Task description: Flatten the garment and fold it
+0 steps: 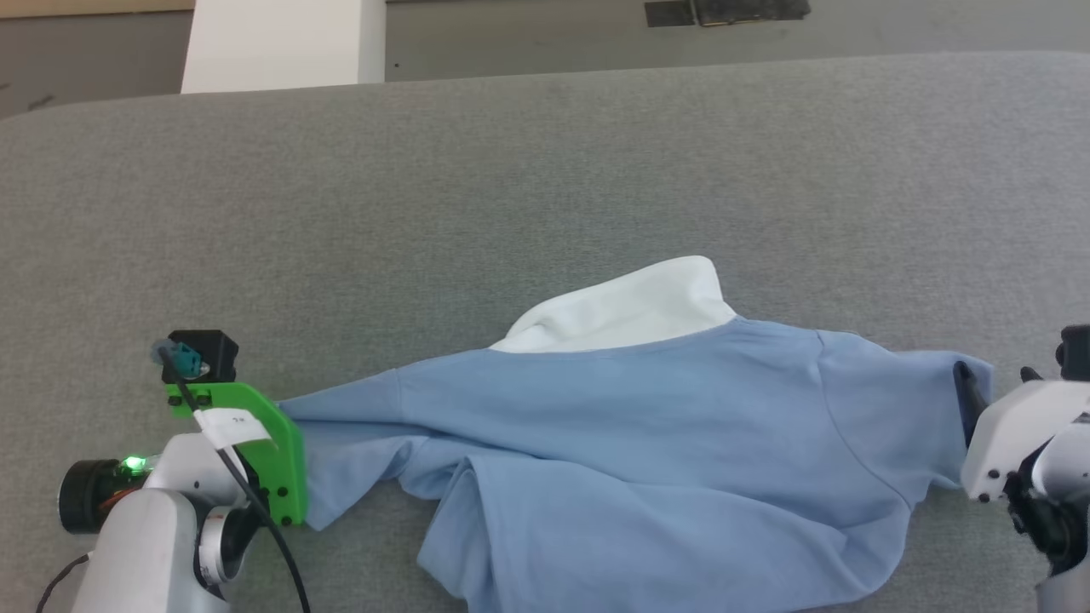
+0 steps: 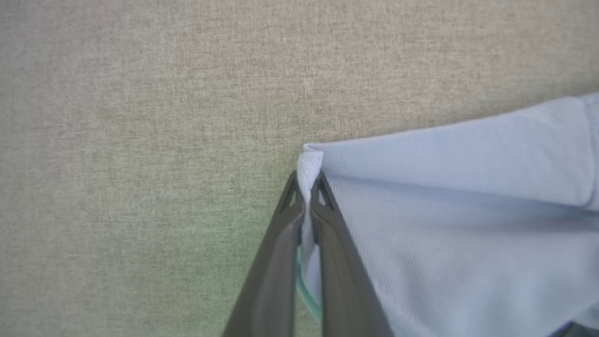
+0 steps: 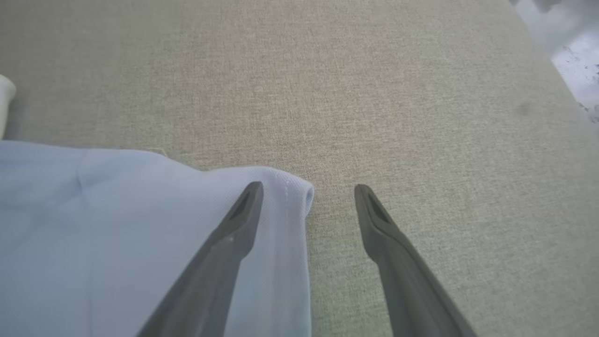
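The left gripper [image 2: 309,187] pinches a hem of the garment [image 1: 647,426] (jaws pressed together); the right gripper [image 3: 308,189] gapes wide, one finger seemingly touching another hem.

- The garment [image 1: 647,477] runs off the head view's bottom edge, so I can't see its lower end.
- From the head camera, the green bracket [image 1: 277,443] hides the fingertips of the left gripper [image 2: 308,180].
- There's a blurred pale patch [image 3: 568,42] in the right wrist view's top corner; I can't tell what it is.

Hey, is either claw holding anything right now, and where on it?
The left claw pinches the light blue T-shirt at a sleeve's hem edge. The right claw is open, holding nothing.
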